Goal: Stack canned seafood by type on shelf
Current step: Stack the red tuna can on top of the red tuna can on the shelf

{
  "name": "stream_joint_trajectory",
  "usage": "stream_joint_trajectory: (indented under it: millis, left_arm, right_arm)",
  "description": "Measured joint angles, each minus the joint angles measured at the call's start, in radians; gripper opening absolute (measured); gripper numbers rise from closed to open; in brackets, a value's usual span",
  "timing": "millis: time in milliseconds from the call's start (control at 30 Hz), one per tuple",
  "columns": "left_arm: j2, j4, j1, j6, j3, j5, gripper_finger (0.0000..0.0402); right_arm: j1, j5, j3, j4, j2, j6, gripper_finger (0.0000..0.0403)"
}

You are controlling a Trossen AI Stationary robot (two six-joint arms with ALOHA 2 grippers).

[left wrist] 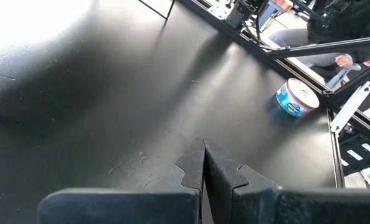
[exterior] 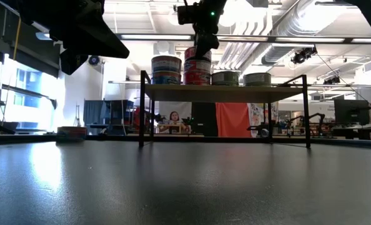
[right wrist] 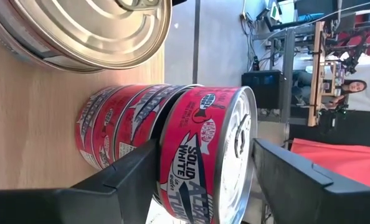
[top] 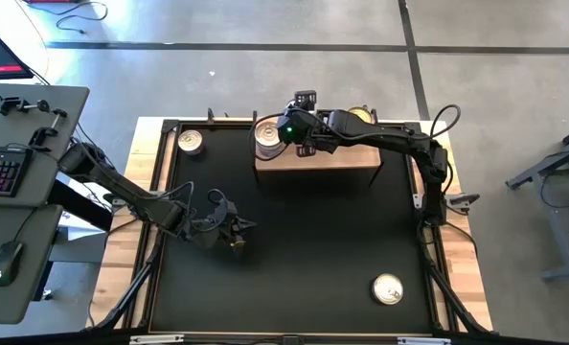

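Between the dark right gripper [right wrist: 203, 180] fingers, a red tin [right wrist: 203, 149] with white lettering, silver lid; beneath, light-brown shelf [right wrist: 29, 124].

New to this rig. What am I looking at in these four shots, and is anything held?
It is a two-armed robot at a black table. One camera looks down from above, one looks level across the tabletop, and one sits on each wrist. The right gripper is over the wooden shelf, its fingers either side of the top tin of the red stack, apparently gripping it. The left gripper is shut and empty above the table. Loose tins lie near the front right and back left.
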Motion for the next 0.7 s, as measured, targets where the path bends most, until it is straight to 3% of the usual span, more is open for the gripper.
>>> stream_joint_trajectory:
  millis: [367,700]
  left_arm:
    - [0.0,0.0,0.0,0.018,0.0,0.0,0.0]
    - [0.0,0.0,0.0,0.026,0.0,0.0,0.0]
  right_arm:
    - [0.001,0.0,0.0,0.0,0.0,0.05,0.025]
    - [0.003,0.026,0.0,0.005,0.0,0.099,0.0301]
